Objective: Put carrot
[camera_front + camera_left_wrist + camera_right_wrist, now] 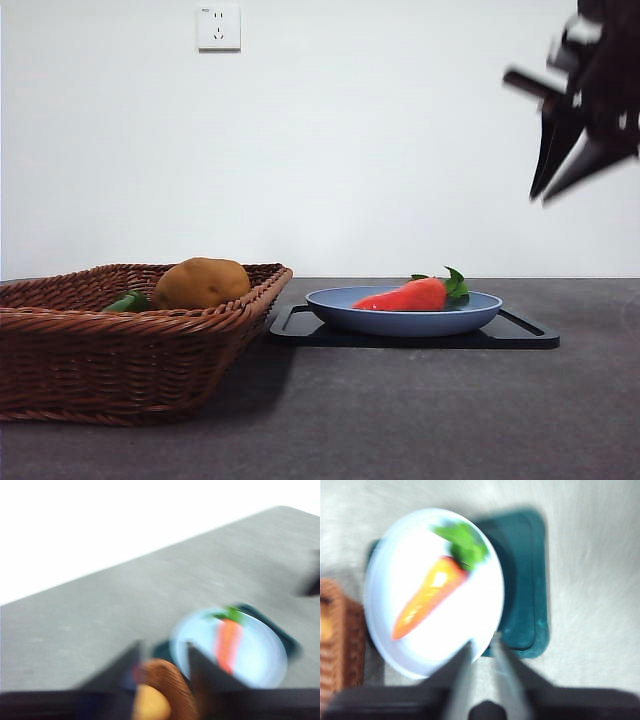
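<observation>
I see the red-orange carrot (pixel 412 296) lying in a blue plate (pixel 340 312); wicker basket (pixel 60 345) at nine o'clock. Right claw (pixel 556 190) hovers released at two o'clock; left claw (pixel 162 655) parted.

Black arm (pixel 600 70) — pale metal fittings — two tapered dark fingers (pixel 552 150).

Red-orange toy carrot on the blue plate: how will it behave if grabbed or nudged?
The red-orange tapered toy carrot looks rigid and glossy, so probably light and somewhat slippery. Its round cone shape may roll in an arc if nudged. The shallow blue plate under it might slide on the dark tray.
</observation>
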Controlling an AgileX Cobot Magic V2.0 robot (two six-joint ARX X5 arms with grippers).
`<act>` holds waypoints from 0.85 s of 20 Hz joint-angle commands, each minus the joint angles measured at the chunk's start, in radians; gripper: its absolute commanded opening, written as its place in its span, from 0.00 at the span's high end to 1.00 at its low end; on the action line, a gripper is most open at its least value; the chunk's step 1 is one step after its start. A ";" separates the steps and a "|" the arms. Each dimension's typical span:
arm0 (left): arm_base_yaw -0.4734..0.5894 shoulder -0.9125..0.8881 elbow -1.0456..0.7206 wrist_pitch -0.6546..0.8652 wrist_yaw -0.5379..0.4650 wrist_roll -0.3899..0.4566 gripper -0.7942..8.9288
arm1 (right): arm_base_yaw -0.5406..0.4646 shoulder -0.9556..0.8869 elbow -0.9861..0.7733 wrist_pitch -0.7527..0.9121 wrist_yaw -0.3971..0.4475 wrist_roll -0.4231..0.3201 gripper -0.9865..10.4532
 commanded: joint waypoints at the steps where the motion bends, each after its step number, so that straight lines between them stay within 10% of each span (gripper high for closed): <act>1: 0.027 0.012 0.010 0.026 -0.003 0.015 0.91 | 0.058 -0.107 0.018 -0.024 0.099 -0.054 0.91; 9: 0.230 -0.035 0.008 -0.182 0.160 0.040 0.91 | 0.361 -0.466 -0.061 -0.027 0.395 -0.132 0.91; 17: 0.273 -0.376 -0.322 -0.127 0.167 0.048 0.91 | 0.579 -0.882 -0.595 0.421 0.593 -0.144 0.91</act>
